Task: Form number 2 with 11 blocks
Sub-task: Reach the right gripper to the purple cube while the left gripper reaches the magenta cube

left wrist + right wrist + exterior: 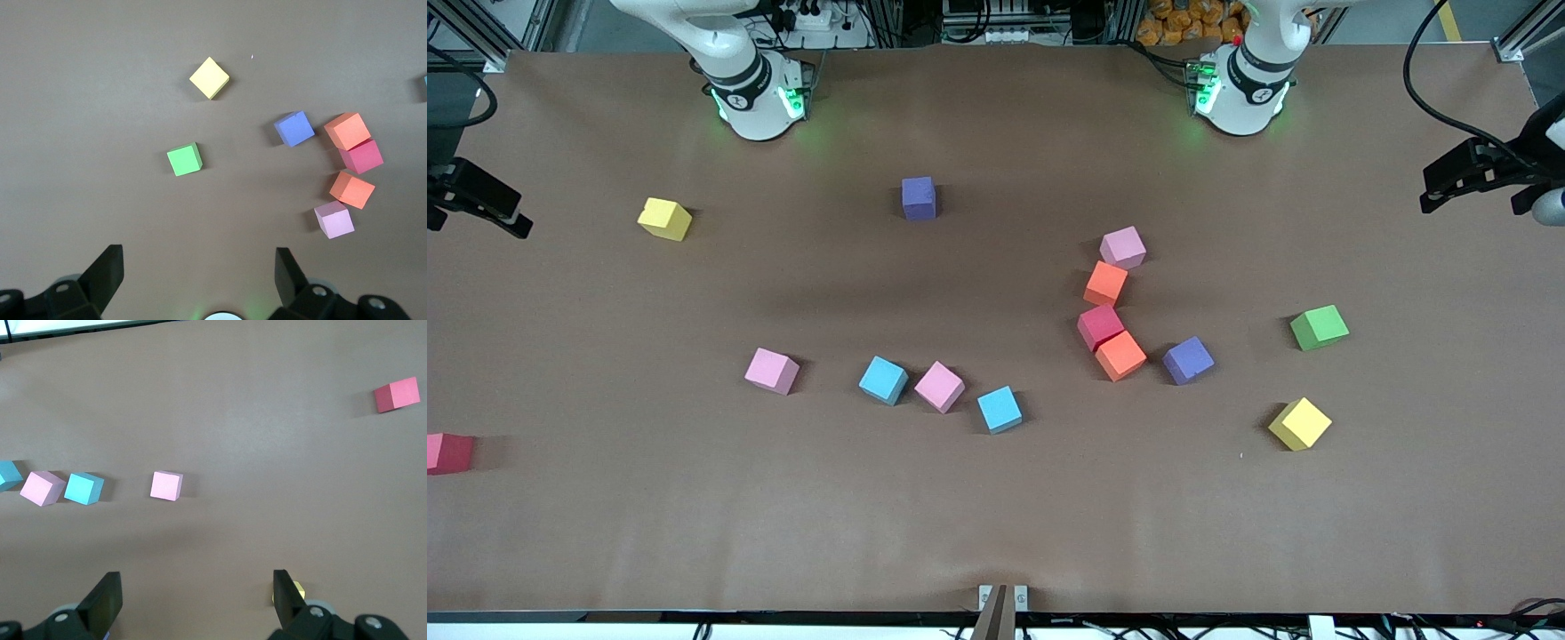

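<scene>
The blocks lie scattered on the brown table; no digit shape shows. A pink point(1123, 247), orange point(1105, 284), red point(1100, 326) and orange block point(1120, 356) cluster toward the left arm's end, with a purple one point(1188, 360) and a yellow one point(1300, 423) nearby. Pink point(772, 371), light blue point(883, 380), pink point(939, 387) and light blue point(999, 409) blocks form a loose row mid-table. Another purple point(919, 197), yellow point(664, 219) and red block point(449, 452) lie apart. My left gripper point(199, 257) and right gripper point(195, 581) are open, empty, high over the table near their bases.
A green cube point(1319, 327) sits toward the left arm's end, also in the left wrist view point(184, 159). My black grippers point(480, 197) point(1476, 169) overhang both table ends. A small bracket point(1002, 597) sits at the edge nearest the front camera.
</scene>
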You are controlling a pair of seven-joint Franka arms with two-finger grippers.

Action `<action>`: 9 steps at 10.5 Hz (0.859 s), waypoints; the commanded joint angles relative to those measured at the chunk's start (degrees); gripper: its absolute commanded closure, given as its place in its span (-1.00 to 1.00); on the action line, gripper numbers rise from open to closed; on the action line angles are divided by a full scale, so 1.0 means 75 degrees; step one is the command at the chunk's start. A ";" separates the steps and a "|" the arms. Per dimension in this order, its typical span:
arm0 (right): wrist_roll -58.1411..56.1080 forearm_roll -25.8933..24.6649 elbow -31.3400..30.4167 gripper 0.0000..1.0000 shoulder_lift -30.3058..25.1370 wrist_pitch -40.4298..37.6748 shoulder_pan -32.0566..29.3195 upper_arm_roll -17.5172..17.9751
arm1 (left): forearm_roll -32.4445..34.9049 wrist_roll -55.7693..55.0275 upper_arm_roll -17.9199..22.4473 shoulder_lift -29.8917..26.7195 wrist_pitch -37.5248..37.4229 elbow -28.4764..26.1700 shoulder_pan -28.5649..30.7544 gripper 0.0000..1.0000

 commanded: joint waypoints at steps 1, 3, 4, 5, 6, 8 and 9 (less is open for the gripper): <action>-0.0211 0.0010 0.0062 -1.00 -0.0065 -0.0233 -0.0078 -0.0019 | -0.0129 0.0145 -0.0008 -0.0017 0.0051 -0.0025 0.0067 -1.00; -0.0236 -0.0013 0.0062 -1.00 -0.0065 -0.0246 -0.0067 0.0004 | -0.0141 0.0097 -0.0020 0.0041 0.0063 -0.0025 0.0078 -1.00; -0.0236 -0.0013 0.0062 -1.00 -0.0065 -0.0246 -0.0066 0.0004 | -0.0141 0.0097 -0.0043 0.0123 0.0063 -0.0025 0.0090 -1.00; -0.0248 -0.0013 0.0050 -1.00 -0.0065 -0.0246 -0.0066 0.0004 | -0.0129 0.0086 -0.0078 0.0182 0.0086 -0.0025 0.0171 -1.00; -0.0260 -0.0060 0.0050 -1.00 -0.0065 -0.0258 -0.0055 0.0015 | -0.0117 0.0051 -0.0102 0.0194 0.0203 -0.0071 0.0161 -1.00; -0.0283 -0.0025 0.0050 -1.00 -0.0065 -0.0538 -0.0032 0.0039 | -0.0152 -0.0473 -0.0102 0.0427 0.0471 -0.0234 0.0172 -1.00; -0.0272 -0.0025 0.0050 -1.00 -0.0065 -0.0597 -0.0020 0.0039 | -0.0164 -0.0929 -0.0102 0.0428 0.0914 -0.0700 0.0172 -1.00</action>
